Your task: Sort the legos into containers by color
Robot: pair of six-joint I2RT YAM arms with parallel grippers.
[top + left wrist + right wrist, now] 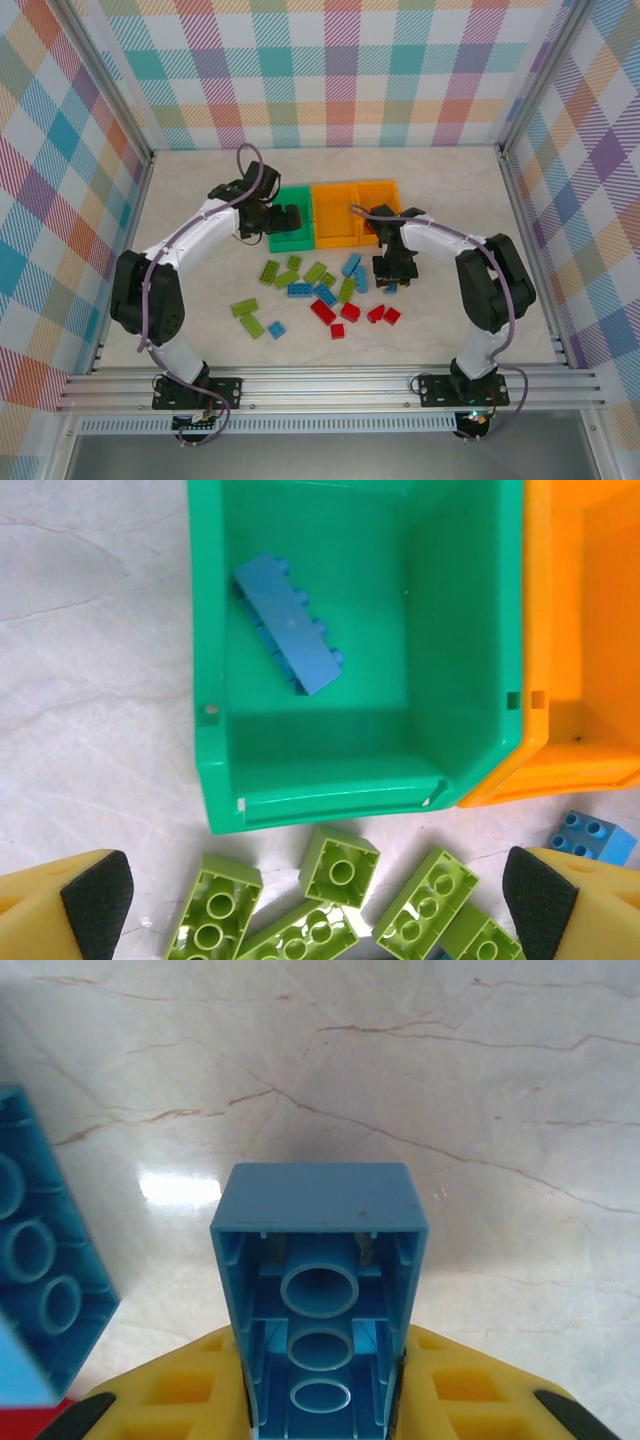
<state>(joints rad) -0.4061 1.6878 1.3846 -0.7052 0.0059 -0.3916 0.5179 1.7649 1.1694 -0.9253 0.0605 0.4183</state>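
The right gripper (320,1380) is clamped on a blue lego brick (318,1260), whose hollow underside faces the wrist and whose long axis runs straight out along the fingers. The green bin (215,630), holding a long blue brick (290,625), lies forward and to its left, past the orange bins (336,214). That bin sits just ahead of the wide-open left gripper (318,905).

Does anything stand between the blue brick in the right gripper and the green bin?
Yes. The left gripper hangs open over the green bin. The near corner of the neighbouring orange bin sits close to the path from the blue brick in the right gripper.
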